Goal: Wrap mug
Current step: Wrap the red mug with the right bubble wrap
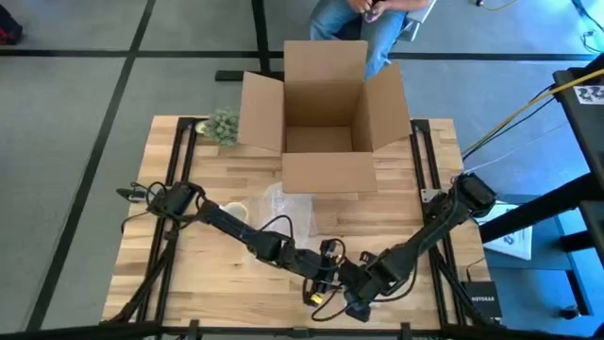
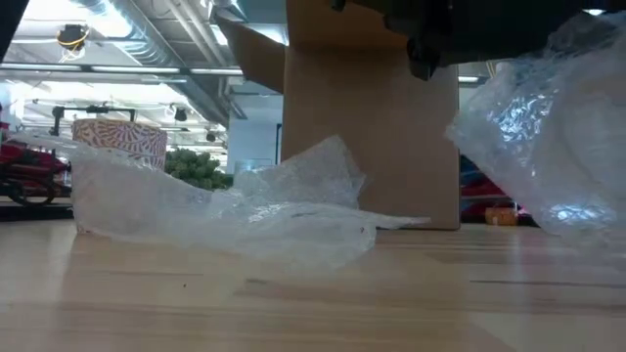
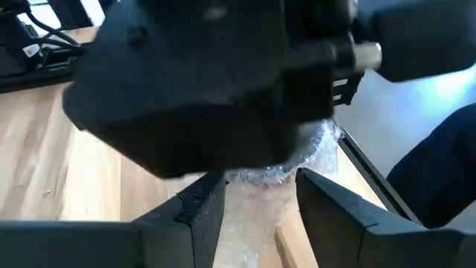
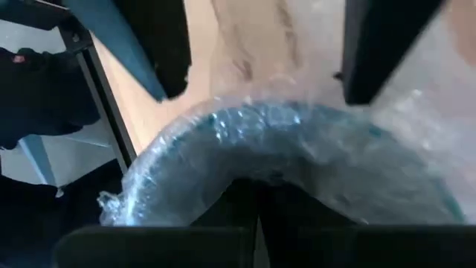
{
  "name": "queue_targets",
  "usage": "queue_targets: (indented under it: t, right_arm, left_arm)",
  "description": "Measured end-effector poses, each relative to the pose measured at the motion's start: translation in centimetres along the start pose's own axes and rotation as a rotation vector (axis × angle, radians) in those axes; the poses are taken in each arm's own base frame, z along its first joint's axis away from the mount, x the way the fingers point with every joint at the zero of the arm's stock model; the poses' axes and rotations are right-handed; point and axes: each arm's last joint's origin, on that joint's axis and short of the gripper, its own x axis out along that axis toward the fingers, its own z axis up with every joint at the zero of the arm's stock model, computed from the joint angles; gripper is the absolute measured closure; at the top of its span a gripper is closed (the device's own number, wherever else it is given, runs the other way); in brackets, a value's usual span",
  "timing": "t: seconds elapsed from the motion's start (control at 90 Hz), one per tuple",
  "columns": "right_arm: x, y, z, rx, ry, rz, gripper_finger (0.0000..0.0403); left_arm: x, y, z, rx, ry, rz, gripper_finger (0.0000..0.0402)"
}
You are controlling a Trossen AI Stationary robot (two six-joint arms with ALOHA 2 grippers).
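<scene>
A loose sheet of bubble wrap lies in the middle of the table. The left gripper is at the near edge, fingers spread apart. Just right of it, the right gripper grips the mug, which is covered in bubble wrap.

Overhead shot is evenly lit, pretty soft shadows under the arms on the worktop. Low cam is hazy, with bright ceiling lights blowing out behind and glare on the bubble wrap. Both wrist cams are badly blurred up close.
</scene>
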Motion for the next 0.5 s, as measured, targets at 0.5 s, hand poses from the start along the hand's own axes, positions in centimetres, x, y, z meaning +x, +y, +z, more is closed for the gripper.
queue_targets:
  t: [0.5]
  right_arm:
    - [-9.1, 2.7, -0.3, -0.098, -0.055, -0.036, 0.0403]
  left_arm:
    - [0.0, 0.0, -0.1, -0.003, 0.007, 0.000, 0.0252]
